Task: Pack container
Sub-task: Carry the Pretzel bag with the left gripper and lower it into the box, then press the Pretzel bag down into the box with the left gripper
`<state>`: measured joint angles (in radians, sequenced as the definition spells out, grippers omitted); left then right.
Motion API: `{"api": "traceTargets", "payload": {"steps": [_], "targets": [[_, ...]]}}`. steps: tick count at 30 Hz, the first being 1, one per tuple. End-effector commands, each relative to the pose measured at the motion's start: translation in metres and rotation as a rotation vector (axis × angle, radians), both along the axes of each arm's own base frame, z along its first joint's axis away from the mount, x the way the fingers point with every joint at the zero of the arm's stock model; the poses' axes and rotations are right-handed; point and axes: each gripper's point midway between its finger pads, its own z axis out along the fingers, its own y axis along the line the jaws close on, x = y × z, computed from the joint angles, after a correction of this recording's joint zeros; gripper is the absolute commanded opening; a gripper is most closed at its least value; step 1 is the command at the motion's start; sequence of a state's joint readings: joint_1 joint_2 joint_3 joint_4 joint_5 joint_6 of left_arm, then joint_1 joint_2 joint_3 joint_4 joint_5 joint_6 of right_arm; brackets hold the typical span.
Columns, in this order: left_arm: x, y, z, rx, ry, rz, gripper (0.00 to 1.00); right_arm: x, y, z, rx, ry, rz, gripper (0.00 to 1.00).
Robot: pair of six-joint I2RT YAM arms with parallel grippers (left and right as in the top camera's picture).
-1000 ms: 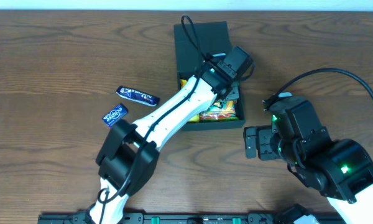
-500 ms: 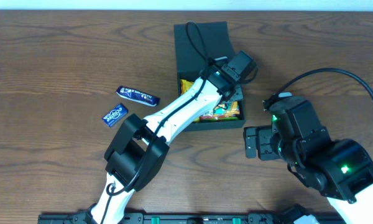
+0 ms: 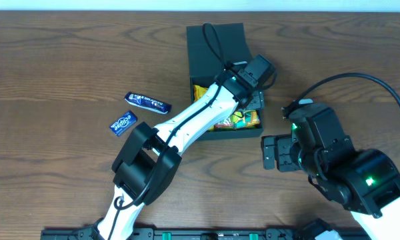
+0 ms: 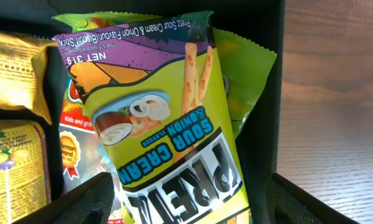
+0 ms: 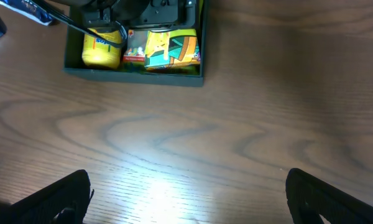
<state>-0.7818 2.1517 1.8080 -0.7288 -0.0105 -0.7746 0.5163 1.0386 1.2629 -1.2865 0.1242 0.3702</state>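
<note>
Left tool, fingers spread and gripping nothing, hangs inside the container. The Pretz packet lies directly beneath, its long axis crossing the finger gap.

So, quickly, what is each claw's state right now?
Left claw: open, over the green plastic Pretz packet in the matte black cardboard box.
Right claw: open, holding nothing.

Seen from above, the light is bright and even, and things look sharp. In the right wrist view, a white shine lies on the table below the container. Inside the container it is dark, and the snack bag looks sharp.
</note>
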Motion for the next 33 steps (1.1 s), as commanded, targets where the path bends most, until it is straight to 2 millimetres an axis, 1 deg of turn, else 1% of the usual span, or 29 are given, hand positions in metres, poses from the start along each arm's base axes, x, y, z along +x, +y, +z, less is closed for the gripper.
{"api": "traceTargets", "payload": {"steps": [1,3,5,6,7,8,9,10,14,16,18,23,25,29,33], "targets": [[0.010,0.007,0.019,0.045,-0.084,-0.011,0.71,0.001,-0.002,0.003,-0.006,-0.013,0.001,0.99],[0.015,0.015,0.031,0.070,-0.126,0.012,0.52,0.001,-0.002,0.003,-0.006,-0.013,0.001,0.99],[0.018,0.023,0.040,0.090,-0.155,0.031,0.43,0.001,-0.002,0.003,-0.006,-0.013,0.001,0.99],[0.018,0.028,0.045,0.099,-0.163,0.039,0.36,0.001,-0.002,0.003,-0.006,-0.013,0.001,0.99],[0.018,0.030,0.049,0.103,-0.166,0.040,0.30,0.001,-0.002,0.003,-0.006,-0.013,0.001,0.99],[0.019,0.033,0.050,0.106,-0.165,0.045,0.17,0.001,-0.002,0.003,-0.006,-0.013,0.001,0.99],[0.019,0.036,0.050,0.109,-0.161,0.050,0.08,0.001,-0.002,0.003,-0.006,-0.013,0.001,0.99],[0.021,0.040,0.049,0.114,-0.158,0.056,0.06,0.001,-0.002,0.003,-0.006,-0.013,0.001,0.99],[0.033,0.059,0.046,0.148,-0.166,0.104,0.06,0.001,-0.002,0.003,-0.006,-0.013,0.001,0.99],[0.042,0.072,0.038,0.153,-0.148,0.136,0.06,0.001,-0.002,0.003,-0.006,-0.013,0.001,0.99],[0.047,0.077,0.027,0.139,-0.107,0.140,0.06,0.001,-0.002,0.003,-0.006,-0.013,0.001,0.99],[0.048,0.076,0.000,0.113,-0.023,0.087,0.06,0.001,-0.002,0.003,-0.006,-0.013,0.001,0.99],[0.047,0.076,-0.008,0.119,-0.009,0.083,0.06,0.001,-0.002,0.003,-0.006,-0.013,0.001,0.99],[0.040,0.066,-0.021,0.089,0.044,0.048,0.06,0.001,-0.002,0.003,-0.006,-0.013,0.001,0.99],[0.040,0.059,-0.030,0.075,0.052,0.034,0.06,0.001,-0.002,0.003,-0.006,-0.013,0.001,0.99]]}}
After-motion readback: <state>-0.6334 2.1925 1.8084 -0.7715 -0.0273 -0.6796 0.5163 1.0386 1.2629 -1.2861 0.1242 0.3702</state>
